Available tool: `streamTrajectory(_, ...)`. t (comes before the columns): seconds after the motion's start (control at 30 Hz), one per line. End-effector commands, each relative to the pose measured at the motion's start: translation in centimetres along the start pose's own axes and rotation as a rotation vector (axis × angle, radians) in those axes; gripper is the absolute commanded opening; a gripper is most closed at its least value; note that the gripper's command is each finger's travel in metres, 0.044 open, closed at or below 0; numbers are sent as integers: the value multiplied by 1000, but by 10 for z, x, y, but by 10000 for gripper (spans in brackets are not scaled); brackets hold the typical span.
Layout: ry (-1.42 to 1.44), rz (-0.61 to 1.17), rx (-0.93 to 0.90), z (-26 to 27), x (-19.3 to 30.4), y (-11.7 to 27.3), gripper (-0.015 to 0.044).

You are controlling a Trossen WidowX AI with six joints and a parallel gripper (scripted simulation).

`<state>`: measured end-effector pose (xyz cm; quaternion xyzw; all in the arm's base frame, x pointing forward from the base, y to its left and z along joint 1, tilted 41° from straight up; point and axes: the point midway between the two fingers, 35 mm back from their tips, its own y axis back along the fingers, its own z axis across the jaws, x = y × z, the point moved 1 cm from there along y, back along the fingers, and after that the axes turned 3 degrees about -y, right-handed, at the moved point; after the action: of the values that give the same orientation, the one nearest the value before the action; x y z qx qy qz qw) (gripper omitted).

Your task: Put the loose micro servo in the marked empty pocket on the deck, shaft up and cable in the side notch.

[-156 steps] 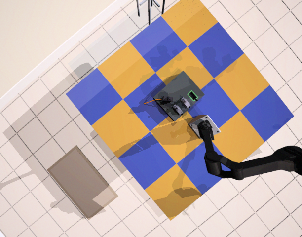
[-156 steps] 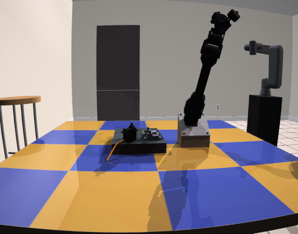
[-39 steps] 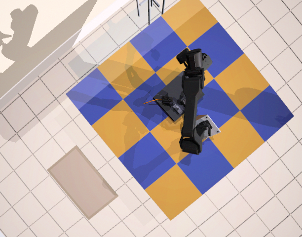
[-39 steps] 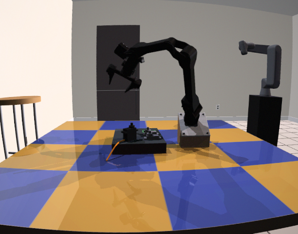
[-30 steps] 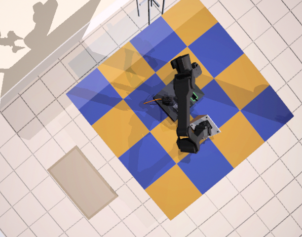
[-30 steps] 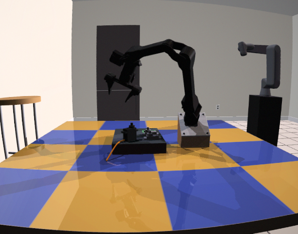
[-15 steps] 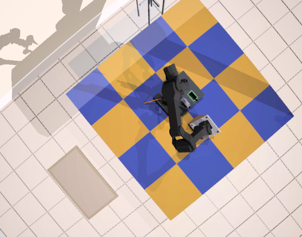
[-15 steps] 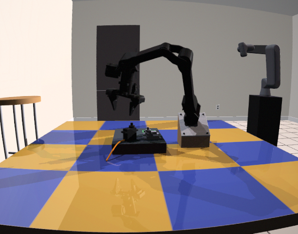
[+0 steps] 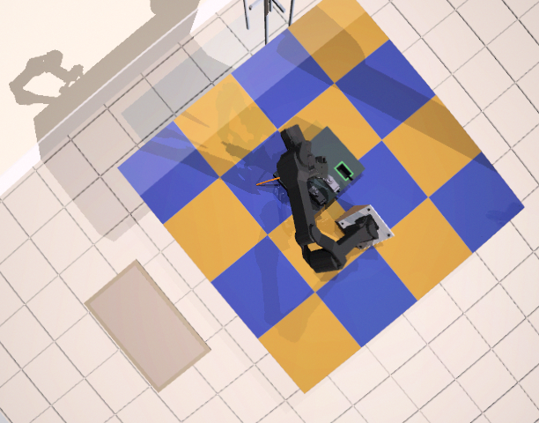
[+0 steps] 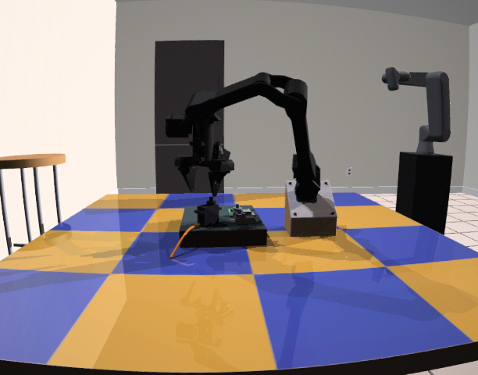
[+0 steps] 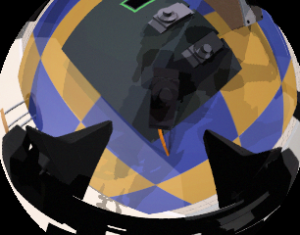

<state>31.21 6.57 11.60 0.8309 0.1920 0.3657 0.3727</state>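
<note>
Two grey servos (image 9: 332, 182) (image 10: 243, 214) (image 11: 204, 51) sat on the dark deck (image 9: 327, 138) (image 10: 222, 237) (image 11: 103, 69), right of the middle in the top view, and I had the loose servo (image 10: 208, 213) (image 11: 164, 95) standing upright on the same deck, its shaft up. In the exterior view that black servo was left of the frame's middle, on the left part of the deck; from the wrist it showed at the centre. Its orange cable (image 9: 267, 181) (image 10: 180, 240) (image 11: 164, 142) hung over the deck's edge, toward the lower left in the exterior view. I saw the green-edged pocket (image 9: 343, 170) (image 11: 134, 5) unfilled, near the deck's right corner in the top view and cut by the upper edge of the wrist view. My gripper (image 10: 202, 192) (image 11: 160, 129) was spread about as wide as it goes, with nothing between its fingers; in the exterior view it pointed down just above the loose servo. From the wrist, one finger stood at lower left and the other at lower right. The arm (image 9: 301, 204) (image 10: 297, 116) arched from its base (image 9: 386, 229) (image 10: 328, 208), right of the deck in the exterior view, and in the top view hid part of the deck.
</note>
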Motion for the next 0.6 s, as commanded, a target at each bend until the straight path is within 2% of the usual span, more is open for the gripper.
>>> streamTrajectory(0.0, -8, -1, 11, -2, 0, -14, 440)
streamTrajectory(0.57, -7, 0, 12, -3, 0, -40, 440)
